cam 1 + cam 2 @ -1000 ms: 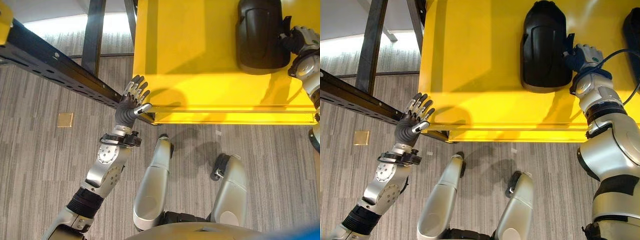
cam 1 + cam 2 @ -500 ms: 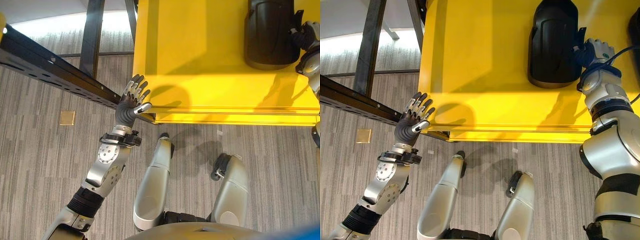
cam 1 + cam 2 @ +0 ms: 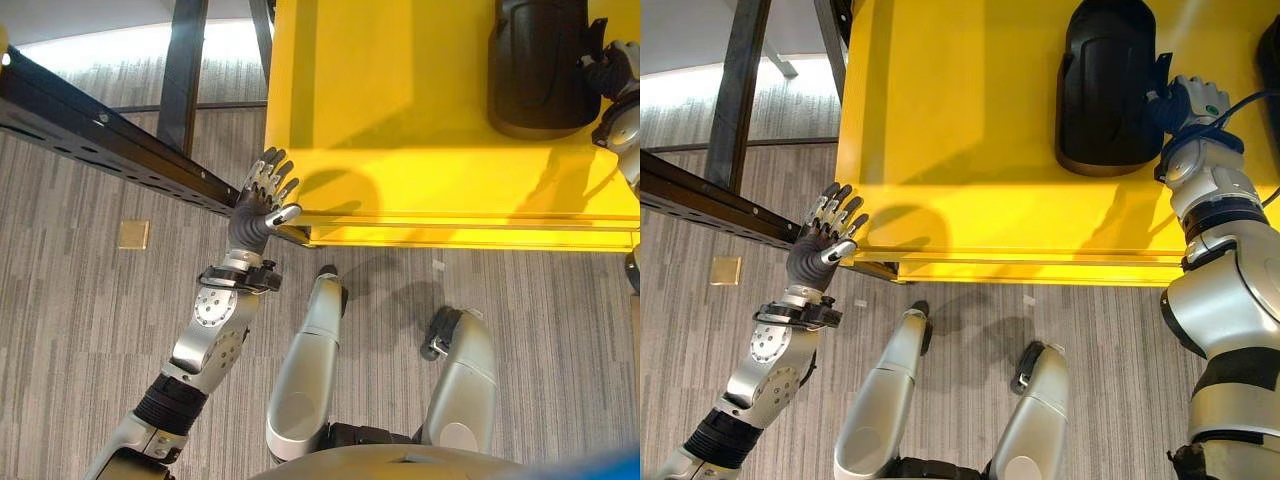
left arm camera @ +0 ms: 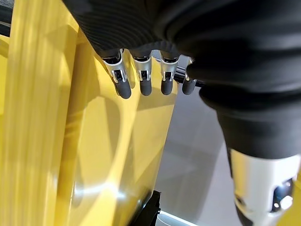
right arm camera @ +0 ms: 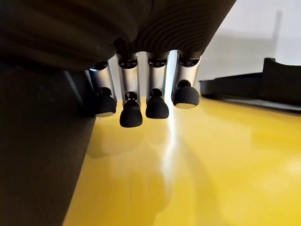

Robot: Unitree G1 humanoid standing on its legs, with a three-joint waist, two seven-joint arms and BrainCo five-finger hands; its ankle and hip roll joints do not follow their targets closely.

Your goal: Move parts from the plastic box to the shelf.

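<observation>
Your right hand [image 3: 1185,100] touches the black part [image 3: 1108,85] beside it, grip unclear; your left hand [image 3: 262,203] hangs open near the yellow shelf [image 3: 400,130] corner.

Both arms differ in build but have smooth silver-grey shells. The left arm [image 3: 205,340] has a round silver disc [image 3: 211,308] dotted with small screws, a dark clamp ring [image 3: 240,276] at the wrist and a black ribbed band [image 3: 168,402] lower down. The left robot hand [image 3: 258,205] has a dark ribbed cover and silver fingers [image 4: 143,75] with dark rounded tips. The right arm [image 3: 1225,300] has chunky rounded segments split by black bands, and the right robot hand [image 3: 1190,100] has matching fingers [image 5: 157,89].
</observation>
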